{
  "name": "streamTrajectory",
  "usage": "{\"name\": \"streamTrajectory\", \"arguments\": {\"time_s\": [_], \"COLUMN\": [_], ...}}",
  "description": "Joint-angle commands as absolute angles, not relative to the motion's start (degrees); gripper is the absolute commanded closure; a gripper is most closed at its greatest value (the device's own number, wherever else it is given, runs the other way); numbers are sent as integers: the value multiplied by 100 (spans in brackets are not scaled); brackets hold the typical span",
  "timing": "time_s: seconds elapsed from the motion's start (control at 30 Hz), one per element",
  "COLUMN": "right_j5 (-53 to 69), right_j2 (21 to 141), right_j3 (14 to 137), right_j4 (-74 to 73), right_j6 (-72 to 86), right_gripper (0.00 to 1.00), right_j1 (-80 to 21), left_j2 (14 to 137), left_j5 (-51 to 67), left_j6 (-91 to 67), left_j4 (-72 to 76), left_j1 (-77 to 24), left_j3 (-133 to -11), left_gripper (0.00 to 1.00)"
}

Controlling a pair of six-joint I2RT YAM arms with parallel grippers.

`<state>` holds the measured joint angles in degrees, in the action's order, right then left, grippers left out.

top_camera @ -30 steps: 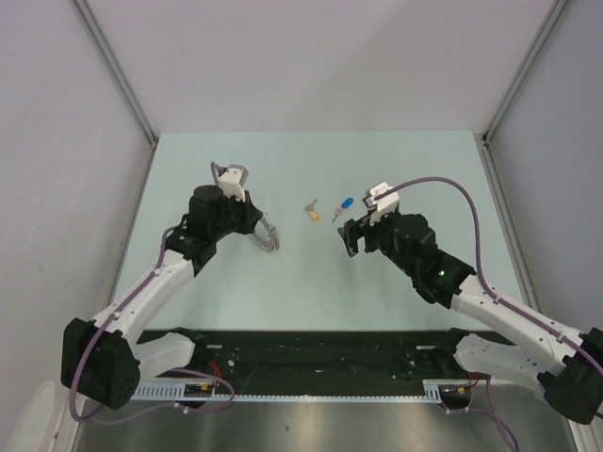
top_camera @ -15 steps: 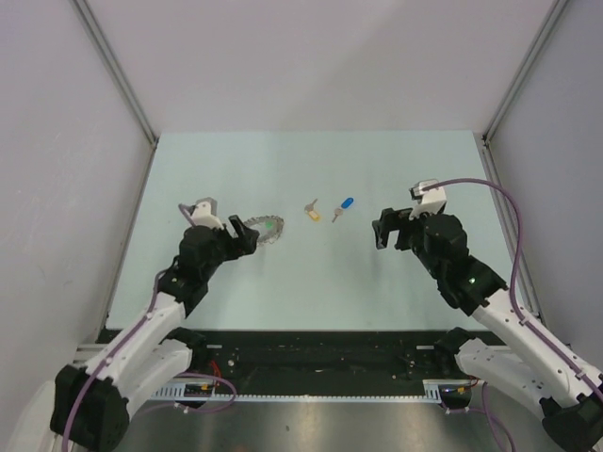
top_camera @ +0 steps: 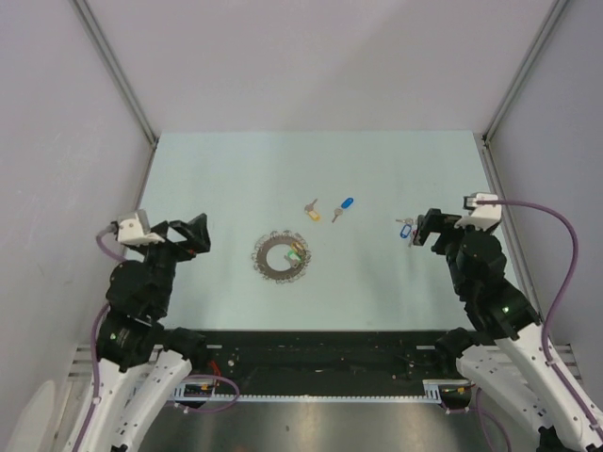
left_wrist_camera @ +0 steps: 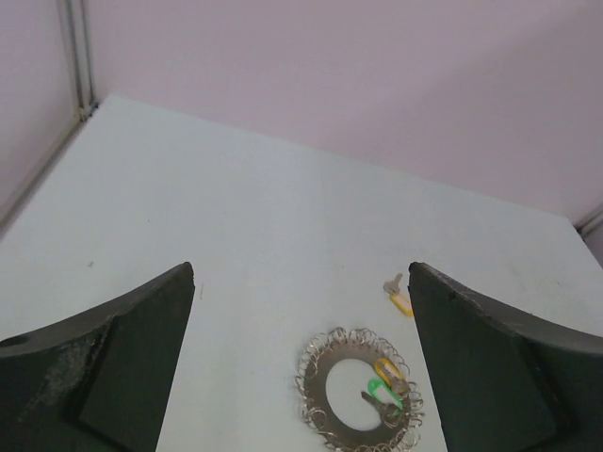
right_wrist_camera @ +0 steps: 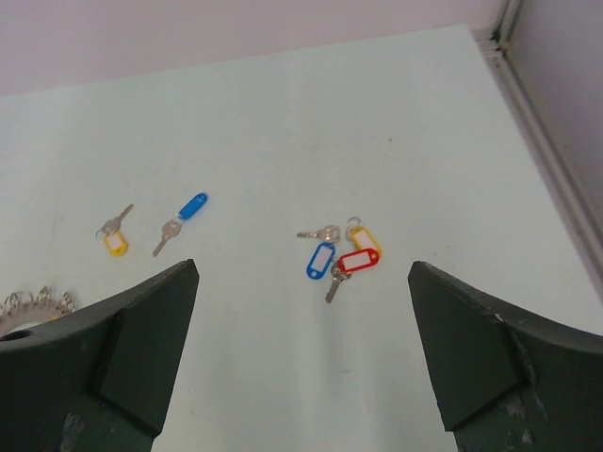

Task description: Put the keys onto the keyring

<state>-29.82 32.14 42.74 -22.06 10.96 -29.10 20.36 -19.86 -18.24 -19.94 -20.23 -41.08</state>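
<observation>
Left fingers (left_wrist_camera: 122, 367), on the arm at the near left of the pale green desk (top_camera: 226, 169), were spread wide, released, nothing between them; right fingers (right_wrist_camera: 132, 339), near right, were just as wide apart and empty; both sets were well apart from each other.

Between the two arms, the keyring (top_camera: 263, 256), a large round wire ring fringed with small silver loops, lay flat on the desk and touched neither set of fingers; a green plastic tag (left_wrist_camera: 379, 392) and a yellow plastic tag (left_wrist_camera: 385, 368) sat on its right rim, overlapping the band; could not tell whether they were threaded on the wire.

Just ahead of the right fingers lay a small bunch of silver keys (right_wrist_camera: 330, 275), bodies touching, with a blue tag (right_wrist_camera: 320, 260), a red tag (right_wrist_camera: 358, 259) and a yellow one (right_wrist_camera: 364, 240).

Farther back, near mid-desk, a silver key with a yellow tag (top_camera: 312, 209) and a silver key with a blue tag (top_camera: 343, 205) lay near each other without touching; both were apart from the keyring and the bunch.

Beyond the desk's far edge stood plain grey wall panels (top_camera: 320, 66).
</observation>
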Motion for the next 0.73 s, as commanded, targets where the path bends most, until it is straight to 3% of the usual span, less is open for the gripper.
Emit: {"name": "streamTrajectory", "arguments": {"time_s": [0.0,0.33,0.7], "right_j5": [-3647,-4104,-4289], "right_j2": [2796,2066,1828], "right_j3": [4342,4351,4078], "right_j4": [-2224,-2417,-2338], "right_j6": [704,282,317], "right_gripper": [0,0,0], "right_j1": [-2865,-2865,-2848], "left_j2": [1513,511,536], "left_j5": [-2575,-2795,-2689], "left_j6": [-1231,-1002,-993], "left_j4": [-2294,-1758,-1678], "left_j1": [-2004,-2004,-1995], "left_j3": [-4254,-3490,-3314], "left_gripper": [0,0,0]}}
